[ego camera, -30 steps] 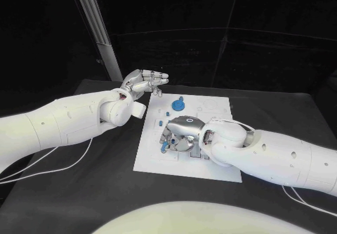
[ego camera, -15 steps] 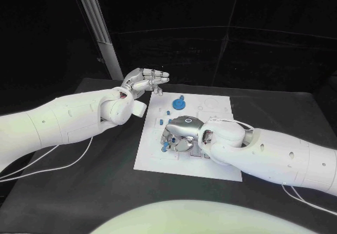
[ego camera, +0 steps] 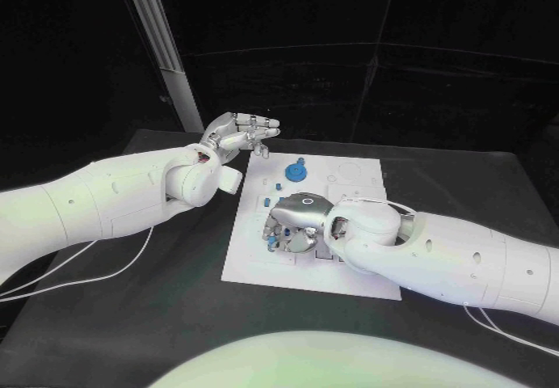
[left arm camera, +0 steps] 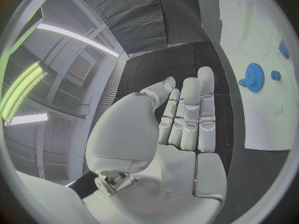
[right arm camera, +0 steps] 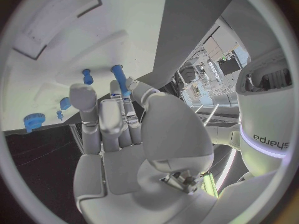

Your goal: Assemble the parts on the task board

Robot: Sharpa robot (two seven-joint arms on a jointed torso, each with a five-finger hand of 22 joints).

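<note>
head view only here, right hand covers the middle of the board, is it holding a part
Observer: Looks like it. In the right wrist view a long blue pin sits pinched between the right hand's thumb and a finger.
Operator: anything near it i cant see
Observer: A shorter blue peg shows on the task board just past the fingertips.
Operator: left hand got anything
Observer: No. In the left wrist view the left hand has straight fingers and a bare palm.
</note>
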